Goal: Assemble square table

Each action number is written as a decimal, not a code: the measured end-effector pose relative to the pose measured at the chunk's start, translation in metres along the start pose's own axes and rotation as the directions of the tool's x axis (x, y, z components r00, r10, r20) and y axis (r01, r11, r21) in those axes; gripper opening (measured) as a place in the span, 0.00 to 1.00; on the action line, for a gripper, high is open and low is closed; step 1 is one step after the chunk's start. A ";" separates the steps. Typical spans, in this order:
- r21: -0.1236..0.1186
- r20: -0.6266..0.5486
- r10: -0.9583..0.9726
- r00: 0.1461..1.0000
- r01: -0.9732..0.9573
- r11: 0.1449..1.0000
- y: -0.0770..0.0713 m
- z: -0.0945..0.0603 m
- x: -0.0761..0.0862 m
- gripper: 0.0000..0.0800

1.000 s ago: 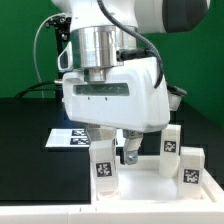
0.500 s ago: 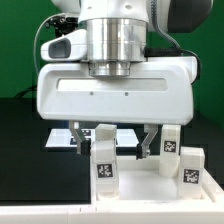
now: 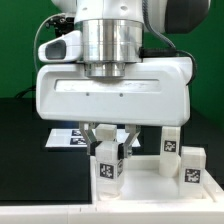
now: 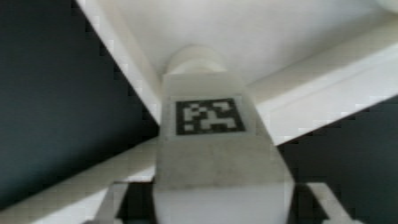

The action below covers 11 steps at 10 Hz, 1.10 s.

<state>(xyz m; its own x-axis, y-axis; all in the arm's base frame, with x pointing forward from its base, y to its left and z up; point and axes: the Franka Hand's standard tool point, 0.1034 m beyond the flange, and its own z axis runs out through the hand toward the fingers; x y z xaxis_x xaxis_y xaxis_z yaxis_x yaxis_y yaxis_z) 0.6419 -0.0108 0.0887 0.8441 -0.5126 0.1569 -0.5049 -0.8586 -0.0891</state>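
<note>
From the wrist view, a white block leg [image 4: 217, 150] fills the middle of the picture, its black-and-white square tag [image 4: 210, 116] facing the camera. The gripper's fingers [image 4: 121, 203] stand close on either side of it. Beyond lies the white square top [image 4: 338, 60], with the dark bench [image 4: 63, 110] beside.

The pincer [image 3: 107, 140] has a smooth white plastic housing with a soft sheen, and the wrist above it is brushed grey metal with a dull gleam. Between its fingers stands a leg [image 3: 107, 166] of matt white plastic, smooth-faced, with a flat black-and-white tag that looks printed; the wrist view shows the same leg [image 4: 217, 150] pale grey-white and unglossy. Beneath the pincer the square table top [image 3: 150, 180] is the same matt white plastic. Behind the pincer the surface [image 3: 25, 125] is black and matt. The marker board [image 3: 68, 137] there looks thin, white and flat.
</note>
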 end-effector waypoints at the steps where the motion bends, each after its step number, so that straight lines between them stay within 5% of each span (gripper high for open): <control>1: 0.000 0.000 0.027 1.000 -0.027 1.000 0.000 0.000 0.000 0.36; 5: -0.024 -0.007 0.469 0.883 -0.469 0.883 0.001 0.000 -0.005 0.36; 8: -0.025 0.046 0.820 0.570 -0.820 0.571 0.007 0.001 -0.007 0.36; 11: -0.045 0.085 0.971 0.225 -0.972 0.230 0.002 0.001 -0.012 0.36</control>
<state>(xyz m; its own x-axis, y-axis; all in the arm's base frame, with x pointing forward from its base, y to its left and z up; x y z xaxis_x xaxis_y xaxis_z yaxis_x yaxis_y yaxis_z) 0.6306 -0.0062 0.0857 -0.2844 -0.9492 -0.1348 -0.9447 0.3014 -0.1290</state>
